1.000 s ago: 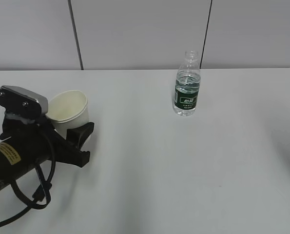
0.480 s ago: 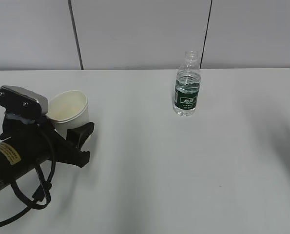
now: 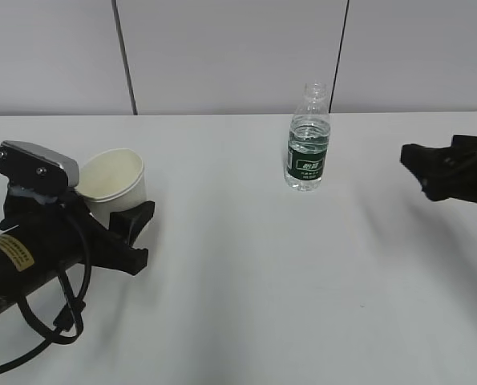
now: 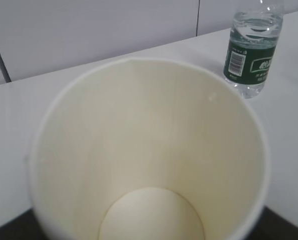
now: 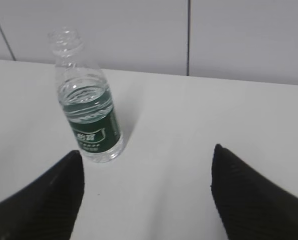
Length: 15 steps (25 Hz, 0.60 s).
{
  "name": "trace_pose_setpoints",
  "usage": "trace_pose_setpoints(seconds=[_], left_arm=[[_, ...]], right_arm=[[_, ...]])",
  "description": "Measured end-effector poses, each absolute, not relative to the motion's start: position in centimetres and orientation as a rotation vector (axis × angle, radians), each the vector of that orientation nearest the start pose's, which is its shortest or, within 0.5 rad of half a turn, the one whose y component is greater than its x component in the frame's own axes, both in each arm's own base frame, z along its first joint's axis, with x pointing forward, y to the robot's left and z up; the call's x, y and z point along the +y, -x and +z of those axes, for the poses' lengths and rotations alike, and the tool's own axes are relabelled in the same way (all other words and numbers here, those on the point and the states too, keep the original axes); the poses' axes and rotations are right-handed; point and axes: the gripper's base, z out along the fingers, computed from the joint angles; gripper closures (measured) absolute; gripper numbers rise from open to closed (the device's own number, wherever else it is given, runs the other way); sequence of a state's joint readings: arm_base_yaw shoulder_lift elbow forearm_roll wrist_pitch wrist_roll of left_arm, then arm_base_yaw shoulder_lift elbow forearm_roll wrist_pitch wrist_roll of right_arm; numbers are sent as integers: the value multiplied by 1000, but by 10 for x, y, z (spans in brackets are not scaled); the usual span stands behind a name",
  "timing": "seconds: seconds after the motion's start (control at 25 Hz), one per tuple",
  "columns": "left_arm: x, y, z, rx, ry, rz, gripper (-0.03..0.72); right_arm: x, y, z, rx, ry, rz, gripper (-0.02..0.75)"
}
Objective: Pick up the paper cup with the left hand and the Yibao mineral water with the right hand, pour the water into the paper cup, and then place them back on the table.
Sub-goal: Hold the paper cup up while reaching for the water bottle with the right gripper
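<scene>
The paper cup (image 3: 114, 180) is cream-white and empty, and sits in my left gripper (image 3: 127, 212) at the left of the table (image 3: 246, 265). In the left wrist view the cup (image 4: 149, 150) fills the frame, with the dark fingers (image 4: 287, 228) showing only at the bottom corners. The Yibao mineral water (image 3: 308, 143) stands upright and uncapped, about half full, at the back middle. My right gripper (image 3: 421, 165) is open and empty, off to the bottle's right. In the right wrist view the bottle (image 5: 88, 107) stands beyond my left finger, and the gripper (image 5: 146, 172) is wide open.
A grey panelled wall (image 3: 238, 56) runs behind the table's back edge. A black cable (image 3: 58, 321) loops under the left arm at the front left.
My right gripper has come into view from the right edge and moved left toward the bottle. The left arm, the cup and the bottle have not moved.
</scene>
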<state>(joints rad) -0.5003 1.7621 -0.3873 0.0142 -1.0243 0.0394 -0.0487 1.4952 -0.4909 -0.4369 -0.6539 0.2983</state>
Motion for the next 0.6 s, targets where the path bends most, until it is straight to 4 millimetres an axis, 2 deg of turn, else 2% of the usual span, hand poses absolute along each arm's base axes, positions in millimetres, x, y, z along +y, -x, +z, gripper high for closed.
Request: trace_pose_setpoints(seconds=[0.2,0.44,0.6], left_arm=[[-131,-237,135,1776,-506,-330,270],[-131,-237,135,1776,-505,-331,270],[-131,-237,135,1777,-505,-331,270]], right_arm=[[36,-292,174,1901,276,197,153],[67,-318,158,1862,363,168,153],[76,-335,145,1811,363,179,151]])
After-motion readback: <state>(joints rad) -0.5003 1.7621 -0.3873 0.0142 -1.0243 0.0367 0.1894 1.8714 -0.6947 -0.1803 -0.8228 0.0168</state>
